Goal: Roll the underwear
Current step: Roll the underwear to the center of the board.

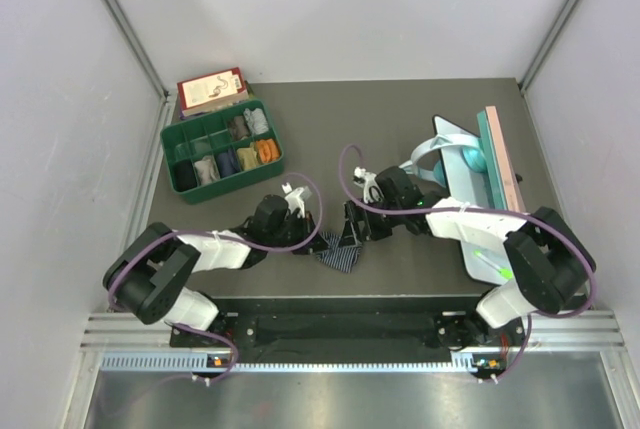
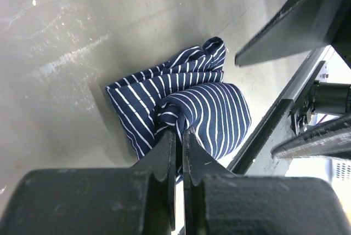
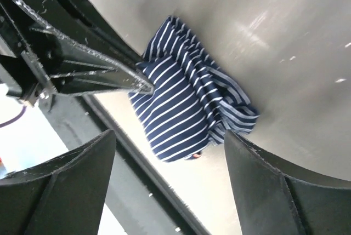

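Note:
The dark blue underwear with thin white stripes (image 1: 340,257) lies bunched and partly folded on the grey table near its front edge. In the left wrist view my left gripper (image 2: 180,132) is shut on a fold of the striped cloth (image 2: 203,109). In the right wrist view my right gripper (image 3: 170,153) is open wide, hovering just above the same underwear (image 3: 181,109) with a finger on each side; a bit of orange waistband peeks out underneath. In the top view the left gripper (image 1: 308,239) and right gripper (image 1: 352,234) meet over the cloth. The black underwear is in the green bin.
A green compartment bin (image 1: 168,144) holding several rolled cloth items stands at the back left, with a red and white box (image 1: 210,87) behind it. A teal and white stand with a pink-edged board (image 1: 495,154) sits at the right. The black front rail (image 1: 350,304) runs close to the underwear.

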`<move>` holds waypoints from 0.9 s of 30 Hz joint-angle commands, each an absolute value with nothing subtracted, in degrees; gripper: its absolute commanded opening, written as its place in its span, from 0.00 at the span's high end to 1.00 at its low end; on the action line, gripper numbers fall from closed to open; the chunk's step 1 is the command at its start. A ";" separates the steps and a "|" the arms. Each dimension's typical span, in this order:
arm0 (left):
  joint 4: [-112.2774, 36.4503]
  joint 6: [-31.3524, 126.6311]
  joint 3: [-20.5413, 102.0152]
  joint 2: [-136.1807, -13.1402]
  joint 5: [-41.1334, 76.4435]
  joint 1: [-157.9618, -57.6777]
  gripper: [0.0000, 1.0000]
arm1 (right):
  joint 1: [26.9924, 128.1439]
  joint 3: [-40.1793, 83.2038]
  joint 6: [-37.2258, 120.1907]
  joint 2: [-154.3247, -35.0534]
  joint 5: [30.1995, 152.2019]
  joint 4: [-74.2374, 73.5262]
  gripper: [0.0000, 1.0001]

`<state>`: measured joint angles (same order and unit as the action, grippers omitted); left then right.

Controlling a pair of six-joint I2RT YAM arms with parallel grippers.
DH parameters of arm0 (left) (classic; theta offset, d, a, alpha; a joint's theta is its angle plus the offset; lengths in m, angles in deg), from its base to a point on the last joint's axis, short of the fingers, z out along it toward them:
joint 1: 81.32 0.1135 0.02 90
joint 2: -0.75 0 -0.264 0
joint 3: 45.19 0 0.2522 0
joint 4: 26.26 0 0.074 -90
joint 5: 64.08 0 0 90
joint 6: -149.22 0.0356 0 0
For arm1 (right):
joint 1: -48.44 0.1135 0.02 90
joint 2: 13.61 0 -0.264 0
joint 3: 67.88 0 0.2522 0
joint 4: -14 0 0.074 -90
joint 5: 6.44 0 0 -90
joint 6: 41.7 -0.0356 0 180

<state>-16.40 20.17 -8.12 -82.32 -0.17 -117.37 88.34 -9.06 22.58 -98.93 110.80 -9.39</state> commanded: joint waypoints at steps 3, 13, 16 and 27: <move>-26.04 20.46 -8.40 -86.53 5.88 -117.27 1.00 | 87.46 -9.56 28.78 -98.86 105.89 -2.67 0.21; -26.57 19.67 -8.41 -86.53 5.79 -117.00 1.00 | 87.38 -9.74 31.51 -104.39 103.68 -0.20 0.18; -26.92 19.84 -8.14 -86.44 5.88 -116.92 1.00 | 87.38 -11.23 30.28 -104.93 106.14 2.43 0.18; -28.41 20.02 -7.18 -86.35 5.97 -116.92 1.00 | 89.75 -13.34 26.41 -102.82 112.57 6.40 0.20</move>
